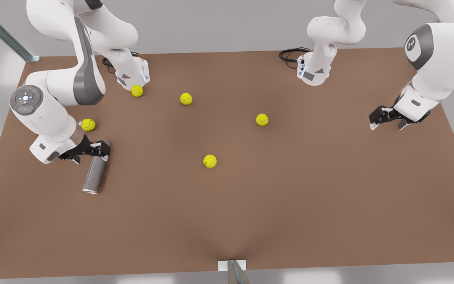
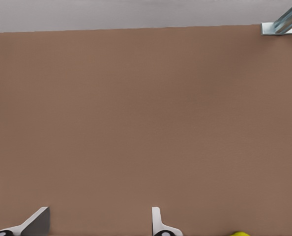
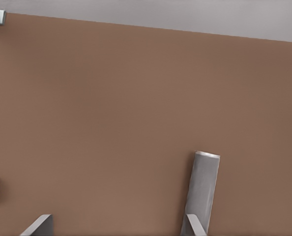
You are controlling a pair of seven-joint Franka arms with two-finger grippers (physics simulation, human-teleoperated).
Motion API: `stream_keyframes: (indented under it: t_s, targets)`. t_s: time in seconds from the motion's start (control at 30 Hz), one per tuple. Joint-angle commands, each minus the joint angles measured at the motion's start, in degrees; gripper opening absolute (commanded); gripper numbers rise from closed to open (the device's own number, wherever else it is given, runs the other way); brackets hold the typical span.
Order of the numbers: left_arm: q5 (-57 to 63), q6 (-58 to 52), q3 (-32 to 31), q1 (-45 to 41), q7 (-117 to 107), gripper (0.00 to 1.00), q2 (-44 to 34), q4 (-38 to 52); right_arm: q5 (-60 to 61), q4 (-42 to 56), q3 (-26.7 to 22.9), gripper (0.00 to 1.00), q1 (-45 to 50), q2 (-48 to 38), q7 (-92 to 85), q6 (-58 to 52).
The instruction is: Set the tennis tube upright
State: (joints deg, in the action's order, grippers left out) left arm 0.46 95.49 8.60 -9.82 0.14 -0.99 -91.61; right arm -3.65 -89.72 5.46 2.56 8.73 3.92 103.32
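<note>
Grey metal, the tennis tube (image 1: 95, 173) lies flat on the brown counter (image 1: 290, 197), near the front view's left edge, its lighter rim pointing away from my right claw (image 1: 103, 152). That claw sits at the tube's far end, fingers spread with the tube just beside one fingertip (image 3: 194, 227), I judge to catch the end and tip it up. My left claw (image 1: 388, 123) waits well apart from the tube, open. I read no label or writing anywhere.
</note>
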Motion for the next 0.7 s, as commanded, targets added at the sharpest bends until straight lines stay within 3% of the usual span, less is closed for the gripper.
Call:
stream_keyframes:
  t_s: [0.0, 0.2, 0.3, 0.47, 0.6, 0.67]
  targets:
    - [0.07, 0.84, -0.17, -2.93, -0.41, 1.00, -0.06, 0.03, 0.05, -0.01, -0.02, 1.00, 0.43, -0.03, 0.56, 0.66]
    - [0.07, 0.84, -0.17, -2.93, -0.49, 1.00, 0.03, 0.03, 0.31, -2.12, -0.02, 1.00, -3.70, 7.53, 0.83, -0.93]
    - [0.15, 0.84, -0.25, -3.19, -0.41, 1.00, 1.43, 0.03, -0.74, -14.34, -0.10, 1.00, -6.69, 8.32, 0.83, 13.05]
    - [0.24, 1.54, -0.25, -4.16, -0.23, 1.00, 5.56, 0.11, -1.27, -23.30, -0.10, 1.00, -11.34, 8.32, 0.91, 17.71]
    - [0.15, 3.30, -0.34, -4.77, -0.41, 1.00, 6.88, 0.12, -1.27, -30.95, -0.10, 1.00, -17.15, 11.13, -1.63, 36.16]
    - [0.15, 3.21, -0.34, -4.77, -0.41, 1.00, 6.88, 0.12, -1.27, -30.78, -0.02, 1.00, -17.85, 13.25, -1.81, 38.10]
